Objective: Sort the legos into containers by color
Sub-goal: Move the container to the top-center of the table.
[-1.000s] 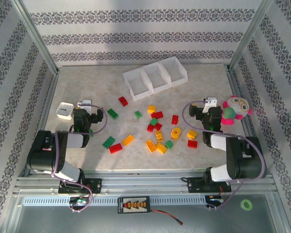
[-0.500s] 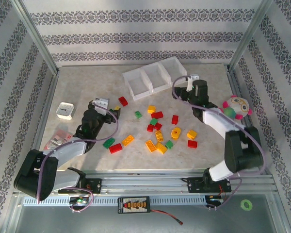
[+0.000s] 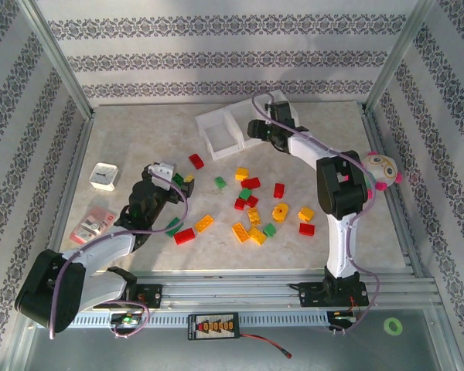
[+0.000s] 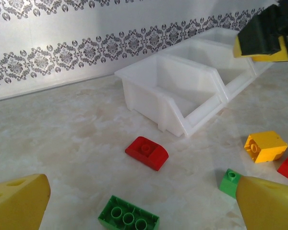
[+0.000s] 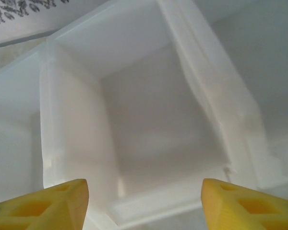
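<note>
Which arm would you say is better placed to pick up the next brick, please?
Left: the left gripper, open, hovers by the red brick and green brick; the right gripper hangs empty over the middle bin.

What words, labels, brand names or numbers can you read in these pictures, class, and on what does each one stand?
No text can be read.
Flat pink-and-white packet: printing too blurred to read.
Small white box: dark marks on top, too small to read.
Black panel: row of orange marks, too small to read.
</note>
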